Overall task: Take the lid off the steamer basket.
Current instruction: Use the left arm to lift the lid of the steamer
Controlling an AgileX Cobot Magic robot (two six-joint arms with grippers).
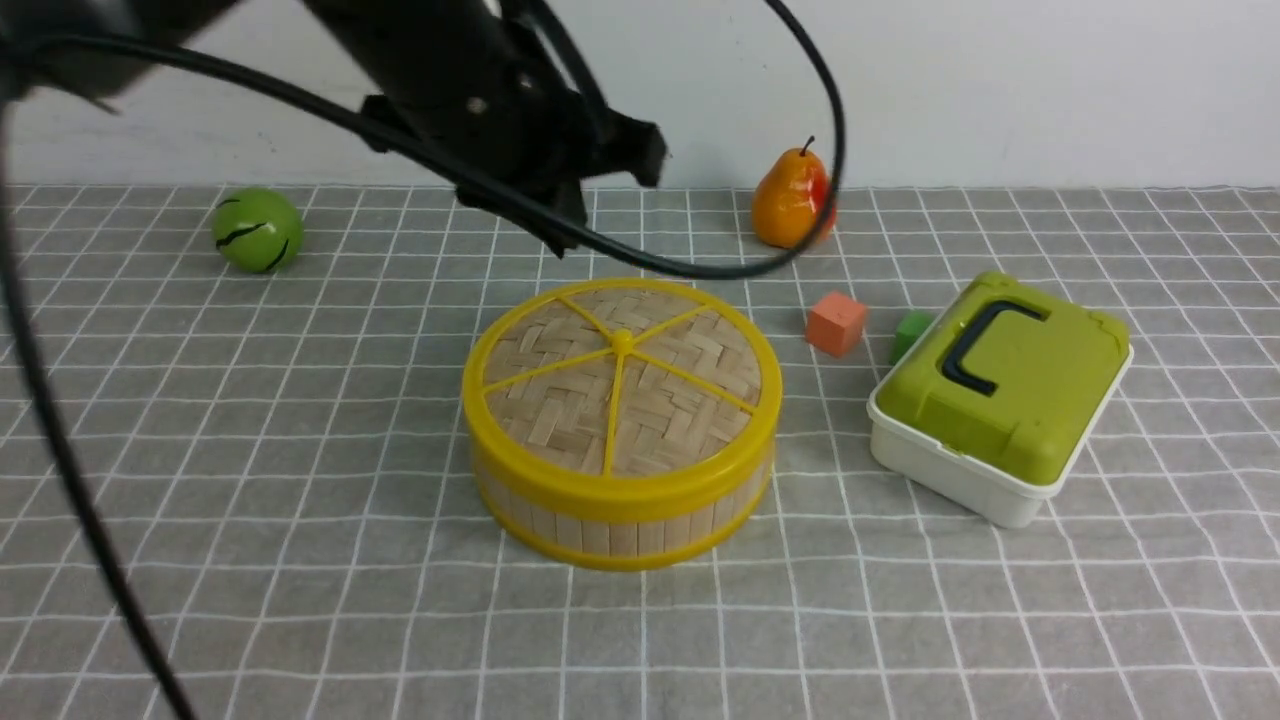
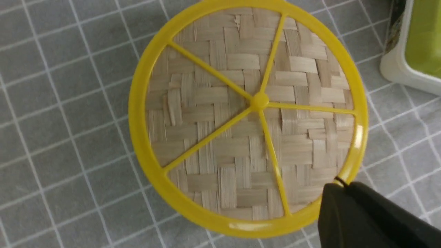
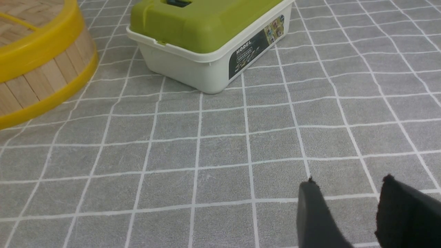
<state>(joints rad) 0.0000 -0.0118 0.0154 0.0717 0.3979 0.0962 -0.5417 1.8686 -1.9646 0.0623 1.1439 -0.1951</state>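
My left pincer (image 1: 596, 192) hangs above and behind the steamer basket (image 1: 610, 525). The wrist camera shows the dark fingers together, over the lid's yellow rim, so the jaws are closed. The right pincer (image 3: 348, 179) is spread apart with nothing in it, low over bare cloth (image 3: 206, 144) and well clear of the basket.

The lid (image 1: 620, 375) sits flush on the basket in the middle of the cloth, with the white box (image 1: 985, 480) just off to its right.

My worries from here:
- The centre knob (image 2: 259, 101) is small, and a pinch slightly off could slip from it.
- If I take the rim instead, a snug fit could lift the whole basket, as nothing is holding it down.
- A sideways nudge could push it towards the box.
- My own cable (image 1: 700, 268) droops close to the far rim and could snag as I come down.
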